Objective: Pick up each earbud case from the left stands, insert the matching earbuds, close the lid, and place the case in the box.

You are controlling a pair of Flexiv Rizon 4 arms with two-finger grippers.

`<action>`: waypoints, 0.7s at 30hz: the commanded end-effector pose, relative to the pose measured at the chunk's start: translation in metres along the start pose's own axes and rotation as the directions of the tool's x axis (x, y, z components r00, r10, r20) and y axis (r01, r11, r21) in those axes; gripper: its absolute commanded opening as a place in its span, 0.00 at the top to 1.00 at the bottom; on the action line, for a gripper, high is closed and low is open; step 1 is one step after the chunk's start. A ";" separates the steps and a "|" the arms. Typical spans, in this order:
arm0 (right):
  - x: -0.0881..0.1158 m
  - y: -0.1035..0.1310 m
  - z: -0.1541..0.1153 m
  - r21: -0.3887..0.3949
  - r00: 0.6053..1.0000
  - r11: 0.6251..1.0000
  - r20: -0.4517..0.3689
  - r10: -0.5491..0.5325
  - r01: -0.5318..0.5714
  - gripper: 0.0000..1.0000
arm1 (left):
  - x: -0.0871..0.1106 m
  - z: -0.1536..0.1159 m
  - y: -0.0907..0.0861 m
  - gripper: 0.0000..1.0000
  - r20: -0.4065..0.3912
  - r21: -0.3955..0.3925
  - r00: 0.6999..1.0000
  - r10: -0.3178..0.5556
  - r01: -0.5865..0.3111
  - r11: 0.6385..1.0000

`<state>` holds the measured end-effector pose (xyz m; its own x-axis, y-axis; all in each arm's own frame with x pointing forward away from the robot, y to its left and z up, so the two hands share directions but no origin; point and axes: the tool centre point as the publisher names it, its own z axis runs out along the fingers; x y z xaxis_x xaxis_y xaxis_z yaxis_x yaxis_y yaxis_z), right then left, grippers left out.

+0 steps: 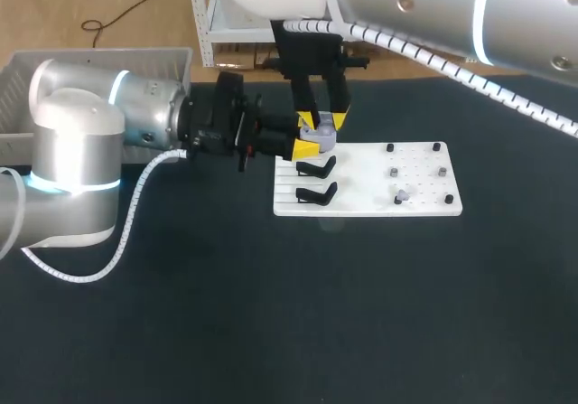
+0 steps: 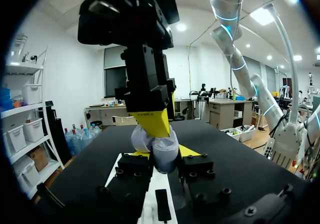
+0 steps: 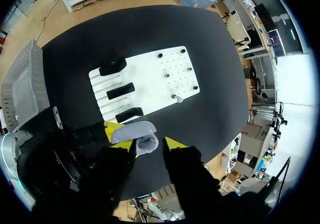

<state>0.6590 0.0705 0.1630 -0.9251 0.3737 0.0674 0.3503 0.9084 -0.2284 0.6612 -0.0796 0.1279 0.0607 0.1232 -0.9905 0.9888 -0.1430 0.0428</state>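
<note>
My left gripper (image 1: 305, 142) (image 2: 166, 156) is shut on a grey earbud case (image 1: 319, 133) (image 2: 165, 155) (image 3: 147, 144) and holds it over the far-left corner of the white board (image 1: 424, 207). The case's lid (image 3: 133, 130) stands open. My right gripper (image 1: 322, 119) (image 3: 147, 145) comes down from above, its yellow tips just off either side of the case. Two black stands (image 1: 316, 164) (image 1: 316, 192) show on the board; the right wrist view shows three stands (image 3: 120, 90). A small earbud (image 1: 402, 192) (image 3: 176, 97) lies among the pegs.
Black pegs (image 1: 390, 148) stud the right half of the board. A pale box (image 1: 23, 88) (image 3: 22, 93) sits at the table's far left, behind my left arm. Dark tabletop (image 1: 316, 314) lies all around the board.
</note>
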 end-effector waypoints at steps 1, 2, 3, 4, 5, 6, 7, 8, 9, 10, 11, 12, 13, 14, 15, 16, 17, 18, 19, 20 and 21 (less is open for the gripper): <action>0.001 -0.005 -0.005 -0.013 1.000 1.000 0.000 0.004 -0.004 0.00 | -0.001 0.000 -0.001 1.00 -0.002 -0.001 1.000 0.000 0.000 1.000; 0.003 -0.007 -0.008 -0.022 1.000 1.000 0.003 0.007 -0.007 0.00 | -0.001 0.000 -0.001 1.00 -0.002 -0.001 1.000 0.000 0.000 1.000; 0.006 -0.009 -0.011 -0.036 1.000 0.999 0.004 0.012 -0.012 0.00 | -0.001 0.000 -0.001 1.00 -0.002 -0.001 1.000 0.000 0.000 1.000; 0.008 -0.012 -0.014 -0.050 1.000 0.999 0.003 0.017 -0.017 0.00 | -0.001 0.000 -0.001 1.00 -0.002 -0.001 1.000 0.000 0.000 1.000; 0.010 -0.015 -0.017 -0.068 1.000 0.997 0.002 0.022 -0.021 0.00 | -0.001 0.000 -0.001 1.00 -0.002 -0.001 1.000 0.000 0.000 1.000; 0.013 -0.020 -0.020 -0.089 1.000 0.996 -0.001 0.028 -0.028 0.03 | -0.001 0.000 -0.001 1.00 -0.002 -0.001 1.000 0.000 0.000 1.000; 0.015 -0.025 -0.023 -0.111 0.999 0.993 -0.012 0.034 -0.035 0.16 | -0.001 0.000 -0.001 1.00 -0.002 -0.001 1.000 0.000 0.000 1.000; 0.018 -0.030 -0.026 -0.129 0.999 0.991 -0.017 0.040 -0.042 0.25 | -0.001 0.000 -0.001 1.00 -0.002 -0.001 1.000 0.000 0.000 1.000; 0.021 -0.035 -0.029 -0.152 0.999 0.987 -0.026 0.047 -0.050 0.27 | -0.001 0.000 -0.001 1.00 -0.002 -0.001 1.000 0.000 0.000 1.000; 0.025 -0.042 -0.032 -0.176 0.998 0.983 -0.037 0.049 -0.055 0.28 | -0.001 0.000 -0.001 1.00 -0.002 -0.001 1.000 0.000 0.000 1.000; 0.029 -0.047 -0.034 -0.194 0.998 0.979 -0.038 0.055 -0.062 0.32 | -0.001 0.000 -0.001 1.00 -0.002 -0.001 1.000 0.000 0.000 1.000; 0.032 -0.053 -0.037 -0.210 0.997 0.975 -0.038 0.060 -0.067 0.33 | -0.001 0.000 -0.001 1.00 -0.002 -0.001 1.000 0.000 0.000 1.000; 0.035 -0.059 -0.040 -0.236 0.997 0.969 -0.041 0.060 -0.068 0.33 | -0.001 0.000 -0.001 1.00 -0.002 -0.001 1.000 0.000 0.000 1.000; 0.038 -0.064 -0.042 -0.261 0.997 0.963 -0.042 0.060 -0.069 0.33 | -0.001 0.000 -0.001 1.00 -0.002 -0.001 1.000 0.000 0.000 1.000; 0.041 -0.069 -0.045 -0.277 0.998 0.958 -0.037 0.060 -0.068 0.31 | -0.001 0.000 -0.001 1.00 -0.002 -0.001 1.000 0.000 0.000 1.000; 0.043 -0.073 -0.048 -0.291 0.998 0.955 -0.035 0.053 -0.061 0.28 | -0.001 0.000 -0.001 1.00 -0.002 -0.001 1.000 0.000 0.000 1.000; 0.045 -0.076 -0.050 -0.291 0.999 0.955 -0.019 0.045 -0.049 0.24 | -0.001 0.000 -0.001 1.00 -0.002 -0.001 1.000 0.000 0.000 1.000; 0.048 -0.078 -0.053 -0.298 0.999 0.954 0.003 0.037 -0.035 0.22 | -0.001 0.000 -0.001 1.00 -0.002 -0.001 1.000 0.000 0.000 1.000; 0.050 -0.080 -0.056 -0.314 0.999 0.949 0.018 0.030 -0.023 0.21 | -0.001 0.000 -0.001 1.00 -0.002 -0.001 1.000 0.000 0.000 1.000; 0.053 -0.082 -0.060 -0.320 0.999 0.947 0.044 0.028 -0.013 0.20 | -0.001 0.000 -0.001 1.00 -0.002 -0.001 1.000 0.000 0.000 1.000; 0.056 -0.084 -0.063 -0.327 0.997 0.945 0.072 0.028 -0.002 0.22 | -0.001 0.000 -0.001 1.00 -0.002 -0.001 1.000 0.000 0.000 1.000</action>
<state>0.6189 0.0509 0.2392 -0.9180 0.3840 0.0996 0.3731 0.9210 -0.1123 0.6609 -0.0796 0.1281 0.0606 0.1232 -0.9905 0.9887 -0.1438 0.0426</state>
